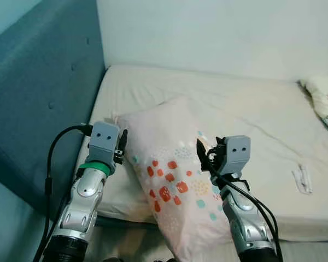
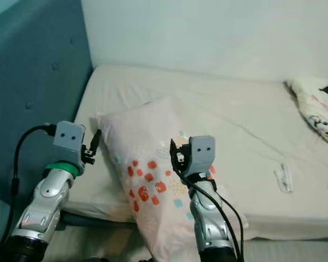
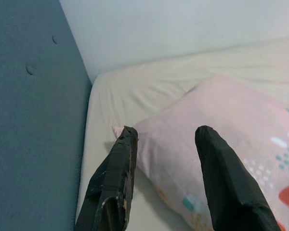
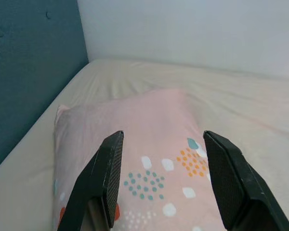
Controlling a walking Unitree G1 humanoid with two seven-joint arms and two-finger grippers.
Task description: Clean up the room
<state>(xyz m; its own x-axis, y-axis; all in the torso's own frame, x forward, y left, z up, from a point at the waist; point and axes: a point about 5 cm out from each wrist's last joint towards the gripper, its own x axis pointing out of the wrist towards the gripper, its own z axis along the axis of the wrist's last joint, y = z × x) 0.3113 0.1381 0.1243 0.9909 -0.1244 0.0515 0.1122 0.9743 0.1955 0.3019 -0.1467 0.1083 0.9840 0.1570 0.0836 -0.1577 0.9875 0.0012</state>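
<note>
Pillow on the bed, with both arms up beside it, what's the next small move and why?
Probably bring both pincers inward onto the pillow. It lies askew, its lower end hanging off the front edge of the bed. The left pincer is open at the pillow's upper corner, and the right pincer is open above its patterned middle. Neither grips it yet, so closing in comes first.

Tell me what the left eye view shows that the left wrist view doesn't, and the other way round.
Left eye view alone: both silver arms, the right gripper over the pillow, a cream cartoon-print blanket at the far right of the bed, and a small white item on the sheet.

Left wrist view alone: the left gripper seen close, its fingers open astride the pillow's corner.

Both: the pale pink pillow with coloured spots, the cream bedsheet, the teal padded headboard and the white wall.
</note>
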